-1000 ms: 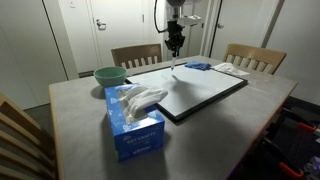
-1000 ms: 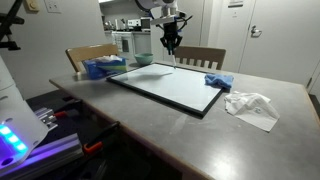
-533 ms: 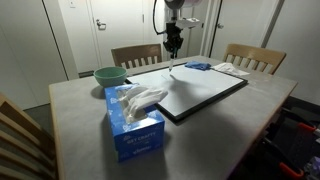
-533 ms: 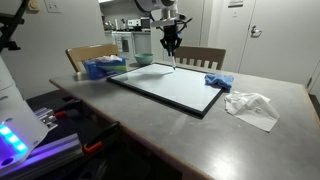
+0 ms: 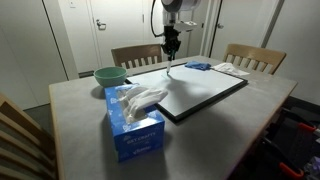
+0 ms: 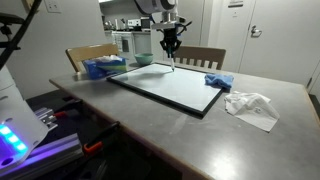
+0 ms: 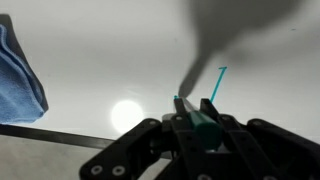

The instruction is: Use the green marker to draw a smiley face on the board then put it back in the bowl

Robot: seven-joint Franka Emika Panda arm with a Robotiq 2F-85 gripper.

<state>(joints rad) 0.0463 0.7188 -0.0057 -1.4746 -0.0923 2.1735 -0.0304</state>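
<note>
Since a second ago your black two-fingered gripper point(image 5: 171, 51) has slid very slightly toward the bowl side of the table, at nearly the same height. In the wrist view the gripper point(image 7: 194, 107) has its fingers pressed in on the thin green marker point(image 7: 204, 121), pinching it so the slim stick points down and away from the palm. In an exterior view the green marker point(image 5: 170, 62) hangs below the fingers over the far part of the large white whiteboard with a thin black frame point(image 5: 205, 95). You can tell from these views that its tip touches the surface. A short thin teal line point(image 7: 218, 83) shows on the white just beyond the fingers; whether it is a stroke or a reflection is unclear. The whiteboard point(image 6: 170, 88) lies flat on the grey table point(image 6: 270, 135). The small round pale-green bowl point(image 5: 110, 74) sits off the board's corner, well apart from the marker, beside the blue tissue box point(image 5: 135, 130). A crumpled blue cloth point(image 6: 217, 81) lies at the board's edge, and a white crumpled cloth point(image 6: 250, 105) lies farther out.
</note>
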